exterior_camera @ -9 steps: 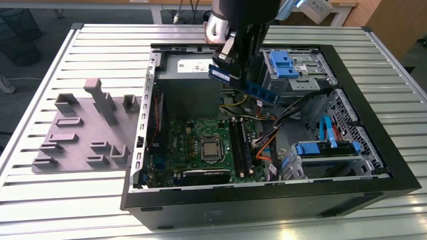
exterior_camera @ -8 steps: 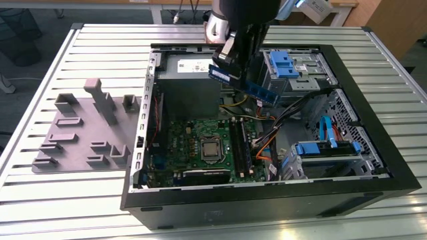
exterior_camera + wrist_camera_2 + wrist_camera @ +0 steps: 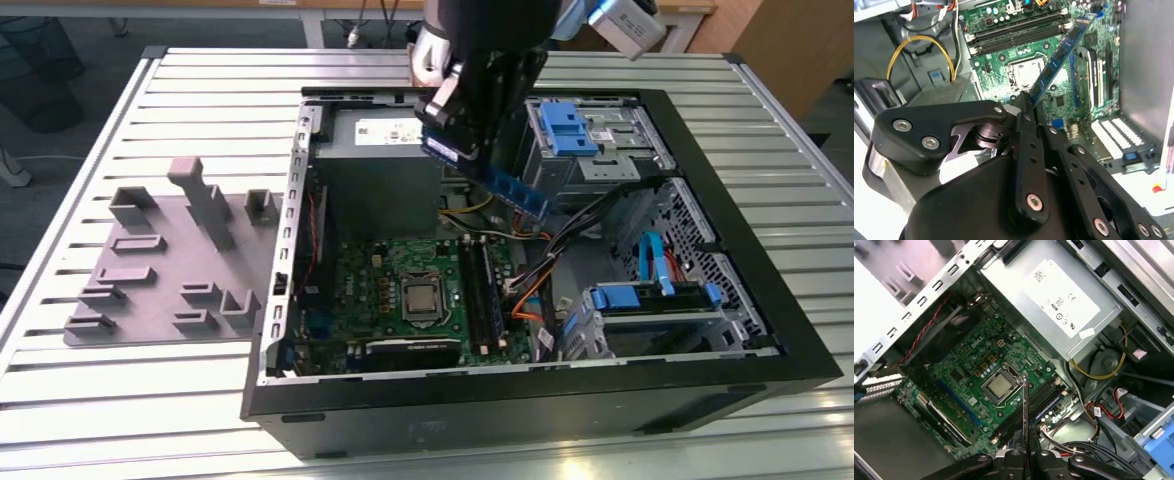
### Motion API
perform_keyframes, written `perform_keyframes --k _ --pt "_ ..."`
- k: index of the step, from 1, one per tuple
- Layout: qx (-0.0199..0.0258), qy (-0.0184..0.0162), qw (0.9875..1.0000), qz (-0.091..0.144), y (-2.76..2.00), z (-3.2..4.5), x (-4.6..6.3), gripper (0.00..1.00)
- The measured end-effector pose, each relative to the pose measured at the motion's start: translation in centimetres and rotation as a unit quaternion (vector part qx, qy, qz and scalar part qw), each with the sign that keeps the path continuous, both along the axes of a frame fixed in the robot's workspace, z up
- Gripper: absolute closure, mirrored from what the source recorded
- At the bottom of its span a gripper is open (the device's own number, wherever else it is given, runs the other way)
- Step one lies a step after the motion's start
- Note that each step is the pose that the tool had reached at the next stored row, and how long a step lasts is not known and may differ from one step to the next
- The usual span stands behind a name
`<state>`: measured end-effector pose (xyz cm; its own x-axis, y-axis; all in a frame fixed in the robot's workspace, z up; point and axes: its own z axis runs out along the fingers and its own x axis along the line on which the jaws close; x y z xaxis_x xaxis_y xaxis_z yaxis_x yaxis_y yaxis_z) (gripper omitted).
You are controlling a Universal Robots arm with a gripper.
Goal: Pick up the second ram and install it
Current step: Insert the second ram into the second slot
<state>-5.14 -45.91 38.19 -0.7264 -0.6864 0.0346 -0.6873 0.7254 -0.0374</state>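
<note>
The gripper is pinching the second ram near the middle, its fingers pressed on both flat sides. In the exterior view the second ram is hanging tilted above the open computer case, not touching the green motherboard. The black memory slots are lying just beyond one end of the stick. On the exterior view's left, the grey holder tray is sitting on the slatted table, beside the case.

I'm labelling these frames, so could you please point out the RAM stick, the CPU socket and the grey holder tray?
RAM stick (image 3: 1060, 52), second wrist view, on its chips.
CPU socket (image 3: 999, 385), first wrist view, on its metal centre.
Tray (image 3: 147, 270), exterior view, on its flat base.
</note>
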Motion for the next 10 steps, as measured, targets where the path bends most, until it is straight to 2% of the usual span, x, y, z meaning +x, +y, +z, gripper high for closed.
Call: perform_keyframes --k 5,10 --pt "0.0000 0.0000 0.9990 -0.045 0.00 -0.14 0.00 0.86" --pt "0.0000 0.0000 0.9959 -0.091 0.00 -0.27 0.00 0.86"
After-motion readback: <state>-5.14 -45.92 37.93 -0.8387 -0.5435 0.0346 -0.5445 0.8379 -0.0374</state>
